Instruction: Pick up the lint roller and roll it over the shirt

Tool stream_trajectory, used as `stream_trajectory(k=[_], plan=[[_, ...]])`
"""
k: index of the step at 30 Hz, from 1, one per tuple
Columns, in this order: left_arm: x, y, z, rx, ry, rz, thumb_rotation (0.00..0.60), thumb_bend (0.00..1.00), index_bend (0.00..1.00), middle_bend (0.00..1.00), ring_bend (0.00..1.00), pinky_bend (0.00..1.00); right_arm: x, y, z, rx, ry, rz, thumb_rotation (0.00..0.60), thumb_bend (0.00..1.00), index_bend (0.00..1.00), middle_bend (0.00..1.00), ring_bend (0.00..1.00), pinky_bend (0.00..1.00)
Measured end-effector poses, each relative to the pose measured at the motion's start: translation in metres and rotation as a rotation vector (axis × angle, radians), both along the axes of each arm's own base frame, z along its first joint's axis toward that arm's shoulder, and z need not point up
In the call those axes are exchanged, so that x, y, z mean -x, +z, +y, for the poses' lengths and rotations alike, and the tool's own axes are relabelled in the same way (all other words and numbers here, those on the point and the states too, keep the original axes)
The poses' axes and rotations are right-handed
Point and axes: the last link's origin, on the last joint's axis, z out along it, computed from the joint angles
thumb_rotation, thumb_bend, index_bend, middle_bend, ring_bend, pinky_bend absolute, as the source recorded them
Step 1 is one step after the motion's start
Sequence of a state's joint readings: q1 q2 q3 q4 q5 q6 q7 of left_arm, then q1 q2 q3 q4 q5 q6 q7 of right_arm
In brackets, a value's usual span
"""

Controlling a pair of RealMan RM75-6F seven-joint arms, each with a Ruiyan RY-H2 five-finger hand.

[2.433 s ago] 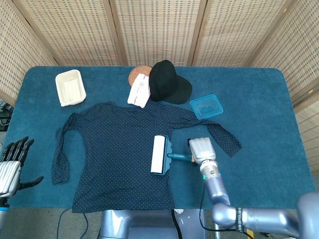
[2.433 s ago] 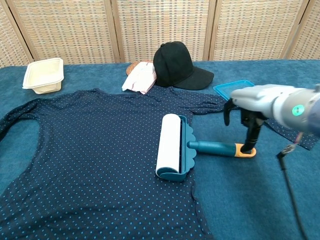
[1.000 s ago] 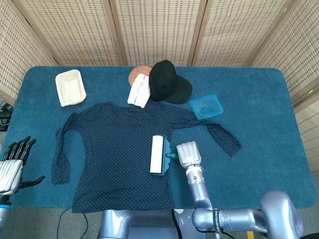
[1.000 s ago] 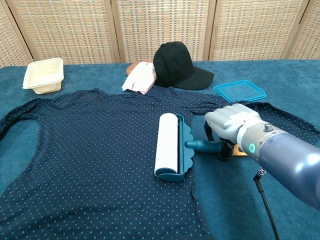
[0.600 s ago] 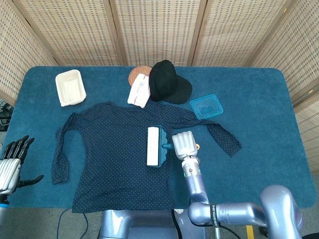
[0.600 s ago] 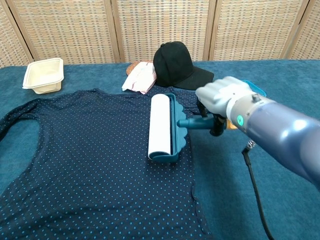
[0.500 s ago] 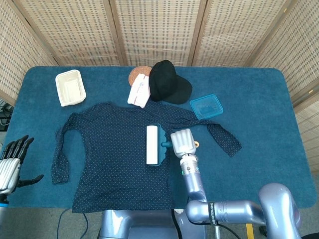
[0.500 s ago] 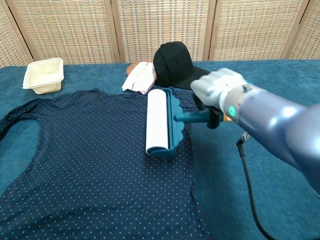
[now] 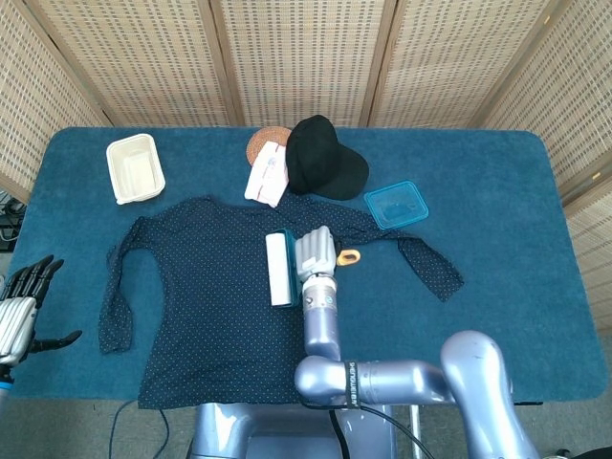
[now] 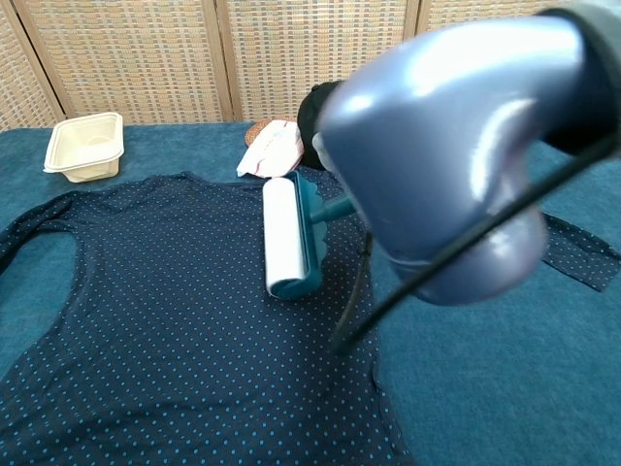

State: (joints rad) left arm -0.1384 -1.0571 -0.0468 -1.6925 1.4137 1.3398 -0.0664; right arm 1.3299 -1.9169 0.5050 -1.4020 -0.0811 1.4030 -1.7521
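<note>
one shirt (image 9: 220, 306) lies spread across the table's (image 9: 497, 239) near half. lint roller (image 9: 279, 269) sits on its upper middle, handle grasped by the right hand (image 9: 316, 254). left hand (image 9: 21, 304), off the near left corner, is released. advise even downward pressure, drum flat, fabric unbunched.

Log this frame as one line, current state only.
phase: rolling | right hand grips lint roller | roller on shirt, upper middle | left hand open, off the table's left edge
</note>
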Motion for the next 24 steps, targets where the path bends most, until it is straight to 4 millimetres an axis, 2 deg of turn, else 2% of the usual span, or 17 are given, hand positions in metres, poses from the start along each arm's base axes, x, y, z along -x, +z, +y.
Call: stream_trajectory(k=[16, 20, 24], plan=[[0.003, -0.004, 0.004, 0.015, 0.024, 0.003, 0.6, 0.0, 0.0, 0.0, 0.0, 0.0, -0.013, -0.016, -0.004, -0.013, -0.071, 0.176, 0.6, 0.82, 0.8, 1.0, 1.0, 1.0], [0.002, -0.005, 0.006, 0.024, 0.026, 0.003, 0.6, 0.0, 0.0, 0.0, 0.0, 0.0, -0.023, -0.028, 0.001, -0.017, -0.055, 0.216, 0.6, 0.81, 0.8, 1.0, 1.0, 1.0], [0.004, -0.006, 0.007, 0.03, 0.033, -0.005, 0.6, 0.0, 0.0, 0.0, 0.0, 0.0, -0.041, -0.045, 0.01, -0.034, -0.019, 0.231, 0.6, 0.82, 0.8, 1.0, 1.0, 1.0]])
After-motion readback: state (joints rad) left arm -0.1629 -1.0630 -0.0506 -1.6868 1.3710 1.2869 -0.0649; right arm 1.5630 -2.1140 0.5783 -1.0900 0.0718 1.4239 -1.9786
